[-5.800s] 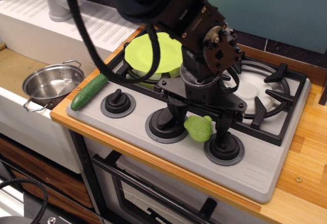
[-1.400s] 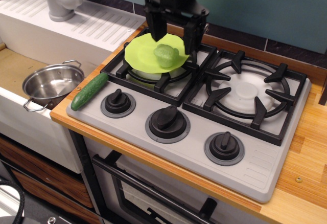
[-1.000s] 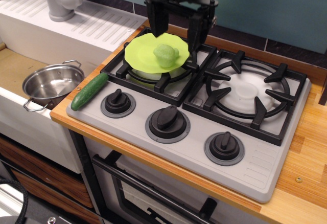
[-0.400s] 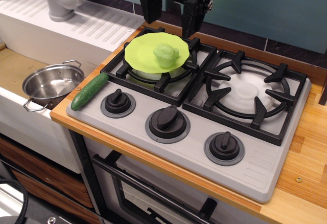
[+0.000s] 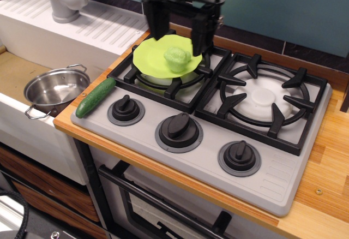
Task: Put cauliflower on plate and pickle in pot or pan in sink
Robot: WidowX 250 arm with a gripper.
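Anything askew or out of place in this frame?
Only the pickle: it lies diagonally across the stove's left front corner, not in the pot. The cauliflower sits on the plate; the open gripper hovers above.

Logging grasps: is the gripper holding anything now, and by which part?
Nothing is held. The gripper hangs open above the cauliflower, which lies on the plate.

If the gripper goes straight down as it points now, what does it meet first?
Probably the lumpy pale-green cauliflower on the round lime-green plate: the open black gripper hangs over it, fingers either side. Depth is unclear.
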